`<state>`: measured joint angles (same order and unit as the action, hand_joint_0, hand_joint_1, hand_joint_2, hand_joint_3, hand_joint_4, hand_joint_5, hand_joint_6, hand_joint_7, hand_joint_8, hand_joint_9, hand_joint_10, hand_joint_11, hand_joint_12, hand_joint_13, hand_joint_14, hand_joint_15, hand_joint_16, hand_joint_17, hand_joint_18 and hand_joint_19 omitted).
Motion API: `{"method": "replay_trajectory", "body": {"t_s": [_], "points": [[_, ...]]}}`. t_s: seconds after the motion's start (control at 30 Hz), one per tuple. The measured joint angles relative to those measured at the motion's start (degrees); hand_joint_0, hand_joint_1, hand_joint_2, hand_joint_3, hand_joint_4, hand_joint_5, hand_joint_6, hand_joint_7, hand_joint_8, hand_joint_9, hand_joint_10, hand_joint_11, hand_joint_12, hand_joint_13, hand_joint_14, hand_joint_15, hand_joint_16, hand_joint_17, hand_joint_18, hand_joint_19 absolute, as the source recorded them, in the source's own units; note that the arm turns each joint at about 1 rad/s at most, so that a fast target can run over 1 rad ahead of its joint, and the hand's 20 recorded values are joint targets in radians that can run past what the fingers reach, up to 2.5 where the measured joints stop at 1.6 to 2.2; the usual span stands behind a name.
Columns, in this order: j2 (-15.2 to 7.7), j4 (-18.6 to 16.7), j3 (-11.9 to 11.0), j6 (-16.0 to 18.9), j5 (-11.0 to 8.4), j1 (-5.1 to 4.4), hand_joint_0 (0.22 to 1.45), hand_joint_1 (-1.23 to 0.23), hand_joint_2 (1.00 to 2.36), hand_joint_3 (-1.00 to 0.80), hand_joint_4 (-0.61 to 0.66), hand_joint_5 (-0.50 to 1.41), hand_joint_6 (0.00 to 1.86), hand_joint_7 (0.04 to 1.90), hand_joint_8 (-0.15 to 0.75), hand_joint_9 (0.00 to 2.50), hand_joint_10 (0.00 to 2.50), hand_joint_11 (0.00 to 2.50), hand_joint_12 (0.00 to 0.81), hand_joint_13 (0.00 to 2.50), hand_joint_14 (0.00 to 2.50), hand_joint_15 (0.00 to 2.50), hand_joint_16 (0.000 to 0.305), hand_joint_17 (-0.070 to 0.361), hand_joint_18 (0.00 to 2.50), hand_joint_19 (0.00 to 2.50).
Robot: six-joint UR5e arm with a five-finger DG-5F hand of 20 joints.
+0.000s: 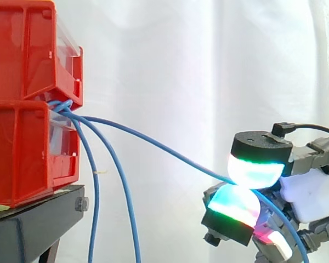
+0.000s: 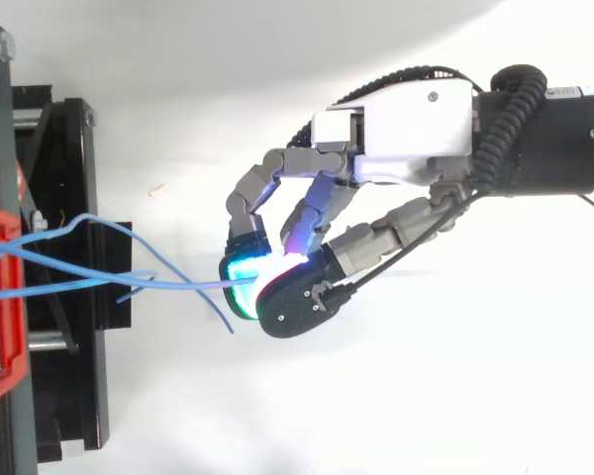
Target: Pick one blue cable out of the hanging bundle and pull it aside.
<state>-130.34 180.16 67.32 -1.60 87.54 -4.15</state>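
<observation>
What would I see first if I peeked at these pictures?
The glowing pads of the hand, low on the right in the side view, pinch one blue cable and hold it stretched out from the red bins on the left. Two more blue cables hang down beside the bins.
</observation>
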Motion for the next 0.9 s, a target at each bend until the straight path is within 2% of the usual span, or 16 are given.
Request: {"method": "replay_trajectory", "body": {"t_s": [0.03, 0.07, 0.1, 0.17, 0.23, 0.5, 0.7, 0.87, 0.9], "points": [[0.0, 0.0, 0.0, 0.0, -0.03, 0.00, 0.56, -0.80, 1.15, 0.00, -0.17, -0.06, 0.89, 1.10, 0.231, 1.11, 0.02, 0.58, 0.343, 0.86, 0.02, 0.66, 0.060, 0.135, 0.53, 0.44], [0.0, 0.0, 0.0, 0.0, -0.07, 0.00, 0.58, -0.78, 1.04, 0.00, -0.14, -0.06, 0.89, 1.07, 0.236, 1.10, 0.02, 0.57, 0.345, 0.85, 0.02, 0.65, 0.060, 0.135, 0.52, 0.45], [0.0, 0.0, 0.0, 0.0, -0.10, 0.00, 0.57, -0.75, 1.01, -0.05, -0.09, -0.07, 0.89, 1.05, 0.233, 1.08, 0.02, 0.59, 0.341, 0.81, 0.02, 0.64, 0.058, 0.131, 0.48, 0.46], [0.0, -0.1, 0.0, -0.1, -0.14, -0.01, 0.54, -0.64, 1.01, -0.22, -0.07, -0.08, 0.88, 0.99, 0.215, 1.04, 0.02, 0.61, 0.324, 0.75, 0.02, 0.63, 0.053, 0.120, 0.41, 0.48], [0.0, -0.1, 0.0, -0.2, -0.18, 0.00, 0.52, -0.58, 1.01, -0.30, -0.07, -0.09, 0.88, 1.00, 0.199, 1.02, 0.02, 0.63, 0.297, 0.71, 0.02, 0.64, 0.048, 0.107, 0.35, 0.52], [0.0, -0.1, 0.0, -0.2, -0.18, 0.00, 0.53, -0.40, 1.01, -0.32, -0.07, -0.09, 0.85, 0.98, 0.204, 1.03, 0.02, 0.63, 0.303, 0.70, 0.03, 0.64, 0.049, 0.110, 0.32, 0.53], [0.0, 0.0, 0.0, -0.2, -0.04, 0.01, 0.54, -0.41, 1.01, -0.27, -0.06, -0.09, 0.85, 0.98, 0.217, 1.05, 0.02, 0.62, 0.313, 0.73, 0.03, 0.63, 0.052, 0.116, 0.36, 0.52], [0.0, 0.0, 0.1, -0.2, 0.00, 0.01, 0.56, -0.58, 1.01, -0.12, -0.04, -0.08, 0.85, 1.08, 0.254, 1.09, 0.02, 0.61, 0.353, 0.79, 0.02, 0.61, 0.061, 0.138, 0.46, 0.47], [0.0, 0.0, 0.1, -0.1, 0.00, 0.01, 0.56, -0.62, 1.00, -0.09, -0.05, -0.08, 0.87, 1.05, 0.264, 1.10, 0.02, 0.60, 0.358, 0.81, 0.02, 0.61, 0.063, 0.142, 0.48, 0.46]]}}
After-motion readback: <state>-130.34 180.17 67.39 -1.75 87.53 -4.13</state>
